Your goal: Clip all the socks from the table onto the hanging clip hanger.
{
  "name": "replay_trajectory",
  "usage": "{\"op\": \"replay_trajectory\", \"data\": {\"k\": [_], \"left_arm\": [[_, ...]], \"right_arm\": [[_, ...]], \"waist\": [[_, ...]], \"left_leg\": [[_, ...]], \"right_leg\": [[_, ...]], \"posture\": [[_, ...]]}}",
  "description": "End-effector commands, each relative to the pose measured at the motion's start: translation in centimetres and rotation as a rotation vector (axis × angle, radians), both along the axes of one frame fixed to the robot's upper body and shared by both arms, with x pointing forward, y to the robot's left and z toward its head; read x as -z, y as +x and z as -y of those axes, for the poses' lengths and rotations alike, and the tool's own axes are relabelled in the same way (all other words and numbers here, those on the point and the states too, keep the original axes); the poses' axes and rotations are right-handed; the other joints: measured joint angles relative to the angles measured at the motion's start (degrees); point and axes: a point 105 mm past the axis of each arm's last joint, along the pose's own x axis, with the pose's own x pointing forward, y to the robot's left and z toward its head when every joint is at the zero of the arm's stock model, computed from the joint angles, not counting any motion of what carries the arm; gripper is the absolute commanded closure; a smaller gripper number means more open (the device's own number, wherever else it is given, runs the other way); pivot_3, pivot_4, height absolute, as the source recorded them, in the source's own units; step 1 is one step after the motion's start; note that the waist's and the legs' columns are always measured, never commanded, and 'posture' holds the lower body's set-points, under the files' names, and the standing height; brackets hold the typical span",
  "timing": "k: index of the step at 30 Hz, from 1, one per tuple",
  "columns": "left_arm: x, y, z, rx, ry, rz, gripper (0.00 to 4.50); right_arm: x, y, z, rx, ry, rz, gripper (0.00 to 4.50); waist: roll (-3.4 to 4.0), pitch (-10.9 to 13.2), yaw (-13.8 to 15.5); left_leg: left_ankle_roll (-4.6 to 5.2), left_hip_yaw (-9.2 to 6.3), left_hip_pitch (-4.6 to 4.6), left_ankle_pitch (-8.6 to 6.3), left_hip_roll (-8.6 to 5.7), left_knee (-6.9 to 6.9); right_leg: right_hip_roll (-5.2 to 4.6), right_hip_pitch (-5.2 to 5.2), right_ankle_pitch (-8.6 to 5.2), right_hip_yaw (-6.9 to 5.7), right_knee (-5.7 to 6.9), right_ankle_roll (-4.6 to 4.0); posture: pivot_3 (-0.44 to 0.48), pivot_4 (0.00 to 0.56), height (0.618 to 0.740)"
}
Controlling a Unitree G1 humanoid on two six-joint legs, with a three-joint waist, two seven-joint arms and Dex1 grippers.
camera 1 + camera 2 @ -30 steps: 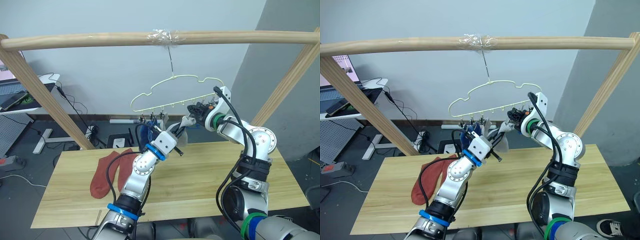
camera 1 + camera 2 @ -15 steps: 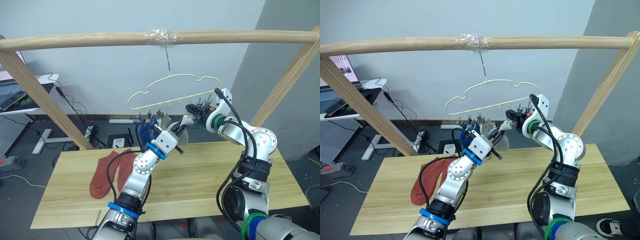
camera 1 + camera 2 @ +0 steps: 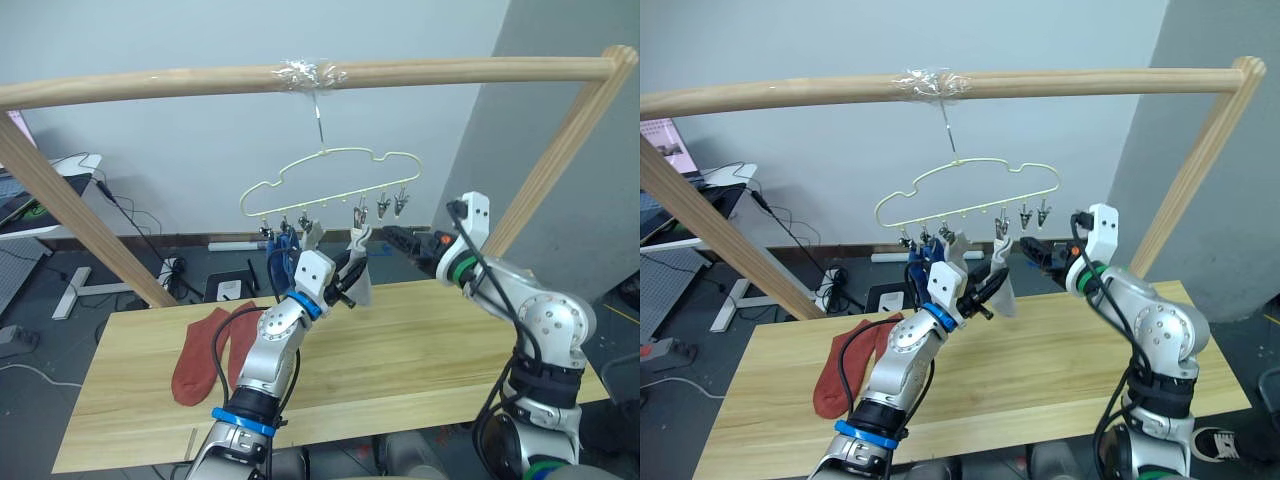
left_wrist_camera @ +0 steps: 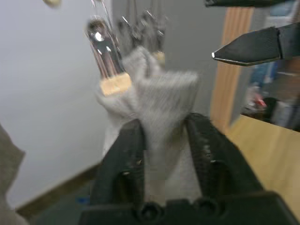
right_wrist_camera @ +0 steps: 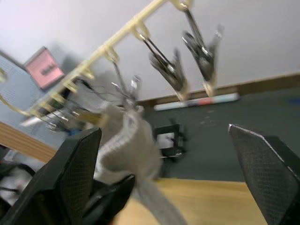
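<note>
Under the clip hanger [image 3: 330,180], left claw [image 4: 161,136] is letting go of a grey sock [image 3: 358,272] hanging from a clip. Right claw [image 5: 161,164] spread wide, just right of it, holding nothing. Two rust-red socks [image 3: 205,340] lie at table [image 3: 420,340] left.

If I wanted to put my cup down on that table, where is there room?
The table is bare across its middle and right, from beside the two red socks at the left to the far right edge. It is crowded higher up: under the hanger, the left tool is letting go of a grey sock, with the open right tool close by.
</note>
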Motion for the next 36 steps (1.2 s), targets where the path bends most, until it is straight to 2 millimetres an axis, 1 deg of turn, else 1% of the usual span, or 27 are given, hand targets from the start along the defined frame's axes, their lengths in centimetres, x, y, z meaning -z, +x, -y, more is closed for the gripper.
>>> {"op": "replay_trajectory", "data": {"k": [1, 4, 6, 7, 8, 10, 12, 15, 16, 17, 20, 21, 22, 23, 25, 26, 28, 31, 34, 36], "left_arm": [[-1.5, -0.7, -0.4, 0.028, -0.03, 0.003, 1.92], [-1.3, -1.2, -1.6, 0.013, 0.005, -0.014, 1.02], [-1.0, -2.0, -3.0, -0.025, 0.04, -0.021, 0.45], [-0.9, -2.3, -3.5, -0.036, 0.047, -0.025, 0.03], [-0.9, -2.7, -4.3, -0.055, 0.06, -0.026, 0.03], [-1.2, -3.8, -5.7, -0.093, 0.076, -0.025, 0.03], [-1.6, -4.5, -6.8, -0.12, 0.083, -0.027, 0.03], [-1.9, -5.3, -8.0, -0.131, 0.092, -0.059, 0.0], [-1.8, -5.4, -8.3, -0.136, 0.1, -0.08, 0.0], [-1.8, -5.3, -8.2, -0.139, 0.114, -0.094, 0.0], [-2.3, -5.2, -8.4, -0.119, 0.129, -0.106, 0.0], [-2.5, -5.1, -8.2, -0.112, 0.129, -0.105, 0.0], [-2.5, -5.0, -7.7, -0.107, 0.136, -0.097, 0.0], [-2.9, -5.1, -7.8, -0.088, 0.141, -0.058, 0.0], [-3.7, -5.2, -8.0, -0.072, 0.138, 0.0, 0.0], [-4.0, -5.1, -7.7, -0.072, 0.133, 0.023, 0.0], [-4.6, -5.0, -7.1, -0.065, 0.113, 0.064, 0.0], [-5.3, -5.1, -6.3, -0.019, 0.062, 0.09, 0.0], [-5.9, -5.8, -5.1, 0.058, 0.047, 0.12, 0.0], [-6.3, -6.0, -5.1, 0.082, 0.034, 0.134, 0.0]], "right_arm": [[-0.9, 0.1, -0.9, -0.001, -0.021, 0.123, 0.0], [-0.1, 0.1, -1.2, 0.017, -0.042, 0.152, 0.0], [0.5, 0.1, -1.3, 0.025, -0.093, 0.192, 0.0], [0.6, 0.1, -1.5, 0.026, -0.109, 0.208, 0.0], [0.8, 0.1, -1.8, 0.019, -0.146, 0.235, 0.0], [1.1, 0.2, -2.2, 0.008, -0.223, 0.296, 0.0], [1.3, 0.2, -2.6, 0.002, -0.24, 0.325, 0.0], [1.6, 0.5, -2.8, 0.007, -0.257, 0.364, 0.58], [1.6, 0.7, -2.6, 0.018, -0.292, 0.386, 0.95], [1.6, 0.9, -2.3, 0.027, -0.313, 0.402, 1.25], [1.2, 1.6, -1.4, 0.081, -0.322, 0.434, 1.25], [1.2, 1.7, -0.9, 0.094, -0.321, 0.439, 1.25], [1.2, 1.9, -0.1, 0.104, -0.324, 0.444, 1.39], [1.2, 2.1, 0.4, 0.135, -0.33, 0.447, 1.55], [1.1, 2.4, 1.3, 0.195, -0.351, 0.455, 2.14], [1.1, 2.5, 1.9, 0.219, -0.362, 0.457, 2.46], [0.7, 2.8, 2.4, 0.252, -0.37, 0.467, 2.46], [0.3, 3.1, 2.5, 0.286, -0.365, 0.479, 2.46], [0.1, 3.3, 1.9, 0.271, -0.359, 0.495, 2.46], [0.1, 3.4, 1.0, 0.258, -0.352, 0.502, 2.46]], "waist": [[0.0, 0.0, -0.3], [0.0, 0.0, -0.1], [0.0, 0.0, 0.1], [0.0, 0.0, 0.3], [0.0, 0.0, 0.8], [-0.02, 0.0, 1.5], [-0.04, 0.0, 2.2], [-0.06, 0.0, 3.6], [-0.08, 0.0, 4.0], [-0.08, 0.0, 4.3], [-0.23, -0.1, 4.7], [-0.26, -0.1, 4.7], [-0.27, -0.1, 4.7], [-0.27, -0.1, 4.7], [-0.27, -0.2, 4.5], [-0.27, -0.2, 4.5], [-0.27, -0.2, 4.4], [-0.27, -0.2, 4.0], [-0.26, -0.2, 4.0], [-0.26, -0.3, 4.0]], "left_leg": [[0.0, -0.01, 0.02, 0.0, 0.0, 0.0], [0.01, -0.03, 0.11, 0.01, 0.02, 0.0], [0.01, -0.04, 0.14, 0.0, 0.02, -0.01], [0.0, -0.03, 0.16, 0.0, 0.03, -0.03], [0.0, -0.03, 0.15, 0.0, 0.03, -0.04], [0.0, -0.02, 0.14, 0.0, 0.03, -0.04], [0.0, -0.03, 0.14, 0.0, 0.03, -0.04], [0.0, -0.05, 0.15, 0.0, 0.03, -0.03], [-0.01, -0.05, 0.16, 0.0, 0.03, -0.03], [-0.01, -0.04, 0.16, 0.0, 0.03, -0.02], [-0.02, -0.06, 0.15, 0.01, -0.03, 0.01], [-0.03, -0.06, 0.14, 0.01, -0.03, 0.01], [-0.03, -0.05, 0.14, 0.02, -0.03, 0.01], [-0.03, -0.04, 0.14, 0.02, -0.03, 0.01], [-0.04, -0.02, 0.15, 0.02, -0.03, 0.0], [-0.04, -0.02, 0.15, 0.02, -0.01, -0.01], [-0.04, -0.01, 0.15, 0.02, -0.01, -0.02], [-0.04, 0.09, 0.19, 0.02, 0.0, 0.0], [-0.04, 0.17, 0.27, 0.02, 0.01, 0.0], [-0.04, 0.18, 0.27, 0.02, 0.0, 0.0]], "right_leg": [[0.01, 0.0, 0.0, 0.0, 0.02, 0.0], [0.03, 0.02, 0.0, -0.01, 0.1, 0.0], [0.04, 0.04, 0.0, -0.01, 0.1, 0.0], [0.04, 0.04, 0.0, 0.01, 0.09, -0.01], [0.03, 0.04, -0.01, 0.01, 0.08, -0.01], [0.03, 0.03, -0.01, 0.03, 0.07, -0.01], [0.02, 0.03, -0.01, 0.01, 0.06, -0.01], [0.02, 0.04, -0.01, -0.02, 0.07, -0.03], [0.02, 0.05, -0.01, -0.02, 0.07, -0.03], [0.02, 0.05, 0.0, -0.01, 0.07, -0.03], [0.0, 0.09, 0.0, 0.0, 0.05, -0.03], [0.0, 0.09, 0.01, 0.0, 0.05, -0.03], [0.0, 0.09, 0.01, 0.01, 0.05, -0.04], [0.0, 0.1, 0.01, 0.02, 0.05, -0.04], [-0.01, 0.09, 0.02, 0.04, 0.03, -0.05], [0.0, 0.08, 0.02, 0.04, 0.04, -0.06], [0.0, 0.06, 0.02, 0.05, 0.05, -0.08], [0.0, 0.07, 0.04, 0.14, 0.06, -0.1], [0.01, 0.1, 0.05, 0.2, 0.09, -0.11], [0.01, 0.11, 0.06, 0.22, 0.09, -0.1]], "posture": [[-0.046, 0.074, 0.74], [-0.003, 0.083, 0.74], [0.03, 0.088, 0.74], [0.04, 0.088, 0.74], [0.062, 0.09, 0.74], [0.077, 0.089, 0.74], [0.083, 0.086, 0.74], [0.081, 0.068, 0.74], [0.079, 0.062, 0.74], [0.076, 0.055, 0.74], [0.068, 0.043, 0.74], [0.066, 0.044, 0.74], [0.063, 0.046, 0.74], [0.058, 0.038, 0.74], [0.05, 0.038, 0.74], [0.039, 0.049, 0.74], [0.027, 0.054, 0.74], [0.0, 0.067, 0.74], [0.004, 0.054, 0.74], [0.007, 0.051, 0.74]]}}
